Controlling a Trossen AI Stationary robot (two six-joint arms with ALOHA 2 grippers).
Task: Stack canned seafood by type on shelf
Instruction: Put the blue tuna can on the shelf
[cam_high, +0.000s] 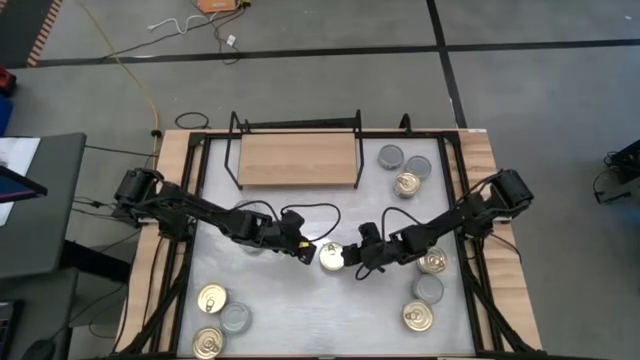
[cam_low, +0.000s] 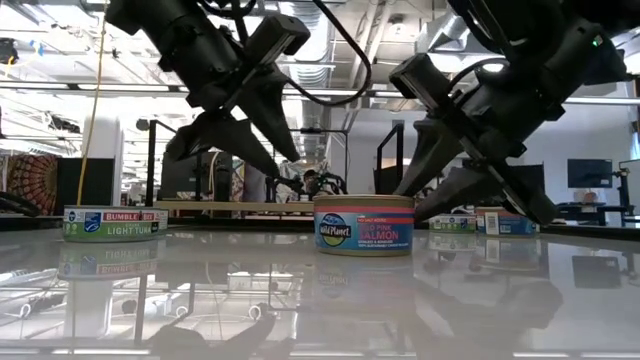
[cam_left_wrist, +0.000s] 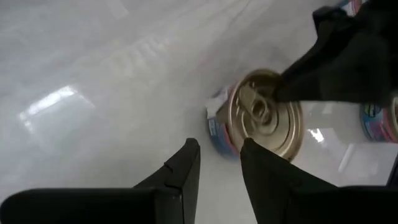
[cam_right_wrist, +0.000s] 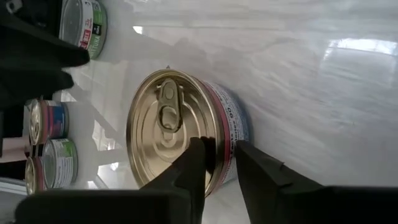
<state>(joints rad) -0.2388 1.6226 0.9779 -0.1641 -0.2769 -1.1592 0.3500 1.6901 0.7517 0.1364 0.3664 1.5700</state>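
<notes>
Centre of the high view: one gold-topped round salmon tin with ring pull (cam_high: 331, 257), standing on the glossy white tabletop (cam_high: 300, 310) between the two claws.

Left gripper (cam_high: 304, 250): just left of the tin, fingers narrowly parted, holding nothing.

Right gripper (cam_high: 362, 262): just right of the tin, fingers narrowly parted over its rim; whether they touch it cannot be told.

Count: eleven tins visible, six gold-topped, five grey-topped.

Light wooden shelf in black wire frame (cam_high: 298, 160): upper centre, bare.
</notes>
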